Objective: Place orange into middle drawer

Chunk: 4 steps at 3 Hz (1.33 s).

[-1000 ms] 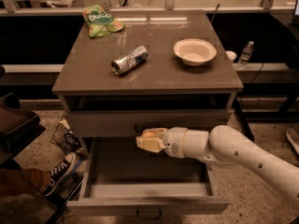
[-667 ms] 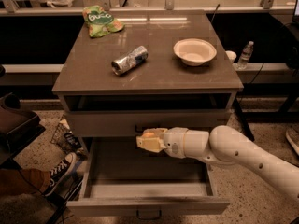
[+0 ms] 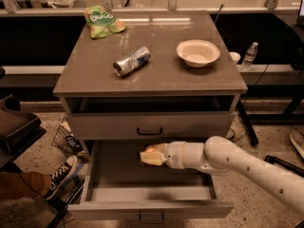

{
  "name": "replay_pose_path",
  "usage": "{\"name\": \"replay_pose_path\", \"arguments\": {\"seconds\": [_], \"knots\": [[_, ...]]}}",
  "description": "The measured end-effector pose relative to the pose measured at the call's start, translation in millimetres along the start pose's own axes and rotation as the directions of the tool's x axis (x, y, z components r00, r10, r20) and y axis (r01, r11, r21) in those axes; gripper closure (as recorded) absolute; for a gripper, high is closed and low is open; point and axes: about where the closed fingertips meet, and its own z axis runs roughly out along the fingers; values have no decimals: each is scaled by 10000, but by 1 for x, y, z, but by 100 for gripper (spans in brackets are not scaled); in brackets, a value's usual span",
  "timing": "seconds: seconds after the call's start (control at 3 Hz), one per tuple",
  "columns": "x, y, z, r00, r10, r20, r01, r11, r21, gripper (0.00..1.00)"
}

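Evidently the carry is all but done and the release remains. The cream two-finger gripper (image 3: 148, 156) on the white arm hangs within the pulled-out wide grey tray drawer (image 3: 152, 194), above its floor and toward the back. Its jaws look clamped on the small round orange fruit (image 3: 151, 149), though only a sliver of orange skin shows at their top edge, so that hold is likely rather than plain.

Just above the jaws is the closed grey drawer front with the black loop handle (image 3: 149, 131). Below and forward of them lies bare drawer floor, then the low front wall. Well above them, on the cabinet top, the crushed silver and blue drink can (image 3: 131, 61) and the white bowl (image 3: 198, 52) lie out of the way.

Next, I judge, the jaws should sink nearer the floor and part, so the fruit settles rather than rolls. The arm can then back out to the right without brushing the front overhead.
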Motion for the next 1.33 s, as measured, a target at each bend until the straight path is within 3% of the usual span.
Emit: {"name": "replay_pose_path", "arguments": {"seconds": [0.67,1.33], "knots": [[78,-50,27,9948,635,-795,-659,9975,-274,100],[116,-82,79,9931,474,-1072,-509,9983,-298,100]]}}
